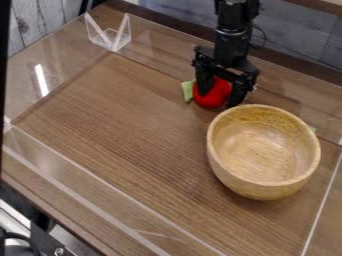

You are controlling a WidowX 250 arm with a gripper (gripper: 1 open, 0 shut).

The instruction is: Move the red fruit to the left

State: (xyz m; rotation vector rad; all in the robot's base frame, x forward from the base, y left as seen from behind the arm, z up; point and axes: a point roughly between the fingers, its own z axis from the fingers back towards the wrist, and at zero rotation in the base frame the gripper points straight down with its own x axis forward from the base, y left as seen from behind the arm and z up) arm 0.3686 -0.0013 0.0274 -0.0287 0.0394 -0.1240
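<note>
1. Wood-grain worktop (120,130) is seen from above at an angle, enclosed by low clear plastic walls (27,70); a dark slatted backdrop lies behind it.
2. One black robot arm (237,25) is shown descending from the top edge, its pincer (222,88) pointed straight down at the far side of the worktop.
3. The pincer is displayed spread wide, its dark fingers (201,80) lowered on either side of the red fruit (210,93); no squeeze on the fruit is visible, and whether the fingers touch it cannot be told.
4. The red fruit is found resting on the worktop between those fingers, towards the back and right of centre, with its pale green leaf (187,91) projecting to the left.
5. A wooden bowl (263,150) is placed upright just in front of and to the right of the fruit, close to it but apart; its interior is seen bare.
6. A small clear folded stand (108,32) is set at the far left corner, well apart from the fruit.
</note>
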